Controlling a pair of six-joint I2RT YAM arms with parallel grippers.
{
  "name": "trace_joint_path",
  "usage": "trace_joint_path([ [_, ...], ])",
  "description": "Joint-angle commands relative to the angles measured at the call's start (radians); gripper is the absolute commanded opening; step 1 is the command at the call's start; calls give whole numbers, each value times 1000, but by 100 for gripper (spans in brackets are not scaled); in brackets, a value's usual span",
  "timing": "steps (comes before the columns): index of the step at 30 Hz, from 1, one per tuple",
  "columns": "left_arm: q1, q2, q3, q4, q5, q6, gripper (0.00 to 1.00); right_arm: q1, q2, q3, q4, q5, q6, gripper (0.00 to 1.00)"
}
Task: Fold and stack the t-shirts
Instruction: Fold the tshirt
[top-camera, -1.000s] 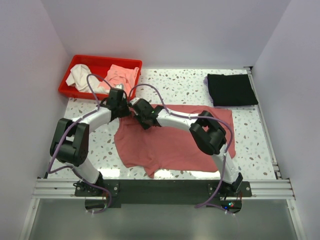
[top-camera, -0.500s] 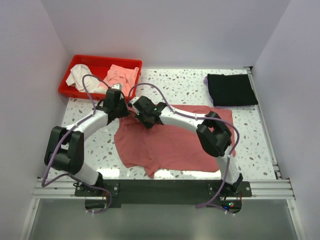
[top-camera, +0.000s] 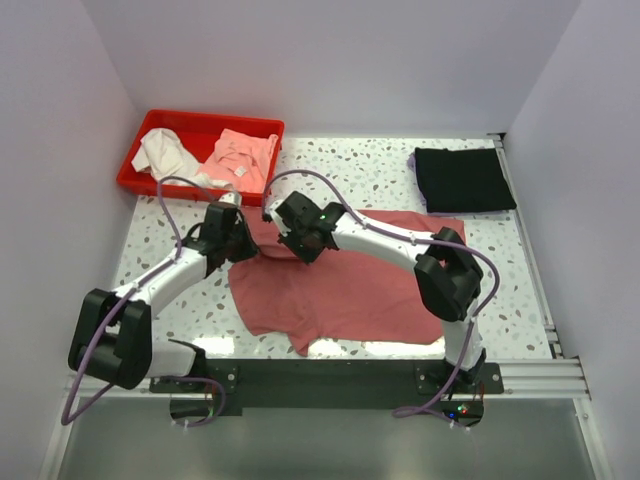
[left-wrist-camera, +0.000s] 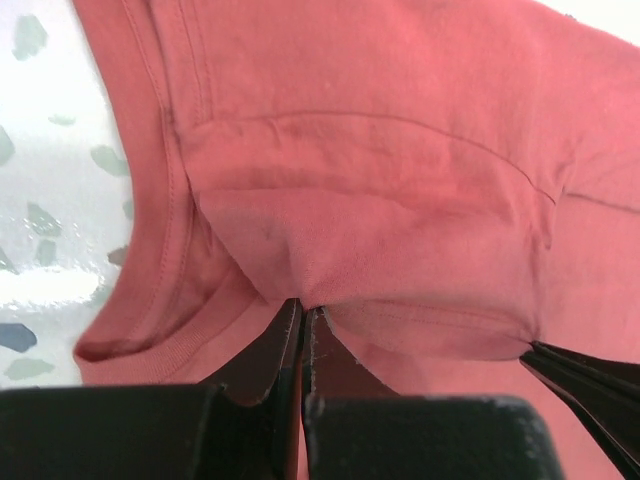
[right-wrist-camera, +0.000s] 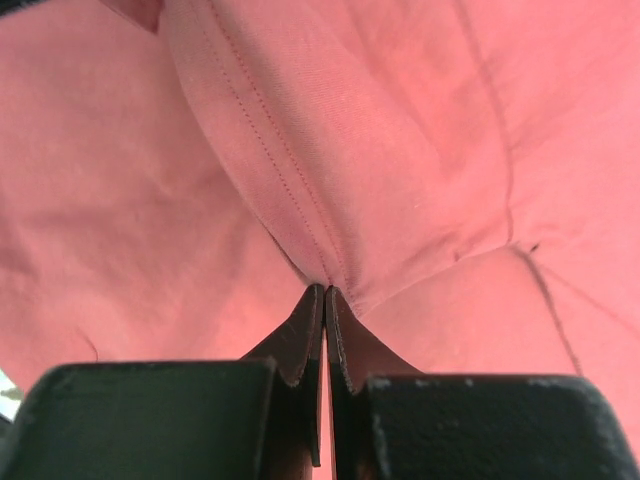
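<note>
Two grippers (left-wrist-camera: 303, 312) (right-wrist-camera: 326, 292) pinch one rose-red t-shirt (top-camera: 350, 295); one black t-shirt (top-camera: 463, 180) lies folded.

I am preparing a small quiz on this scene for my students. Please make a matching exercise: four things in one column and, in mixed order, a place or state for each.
Things:
1. red shirt
2. black shirt
3. bin
4. left gripper

Places or states:
A. folded, at the far right
B. shut on the red shirt
C. spread out in the middle
D. at the far left, holds a white cloth and a pink cloth

Pairs: 1-C, 2-A, 3-D, 4-B
</note>
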Motion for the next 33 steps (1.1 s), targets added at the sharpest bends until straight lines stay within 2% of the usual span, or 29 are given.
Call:
trace_joint_path([
  [1,-25,-52,-16,-25,17,-28,0,-4,-70,-34,-55,-40,-15,0],
  [15,-86,-94,-22,-167,-40,-35,6,-4,-112,-123,-75,-52,11,0],
  [18,-91,-106,-17,-228,-40,-37,8,-4,-112,-129,-87,-58,9,12],
  [19,-97,-117,-17,-244,-64,-37,13,-4,-113,-127,-96,-61,9,16],
  [20,-99,-130,-23,-267,-64,-34,21,-4,-119,-135,-96,-67,11,24],
  [21,-102,-146,-26,-282,-66,-32,34,-4,-127,-143,-93,-67,9,28],
  [22,-114,-178,-25,-307,-69,-31,66,-4,-138,-152,-78,-67,9,33],
  [23,-119,-195,-22,-319,-72,-29,78,-4,-168,-172,-69,-90,11,53],
  [24,-120,-228,-19,-330,-78,-31,91,-4,-184,-180,-58,-86,43,64],
  [25,-120,-242,-10,-350,-86,-31,100,-4,-199,-187,-52,-75,63,77],
  [26,-120,-253,-2,-356,-95,-32,100,-6,-219,-205,-46,-42,75,99],
  [29,-120,-268,35,-348,-118,-37,100,-15,-312,-247,-23,57,144,99],
  [33,-120,-204,67,-219,-103,-46,100,-154,-400,-317,39,26,259,99],
])
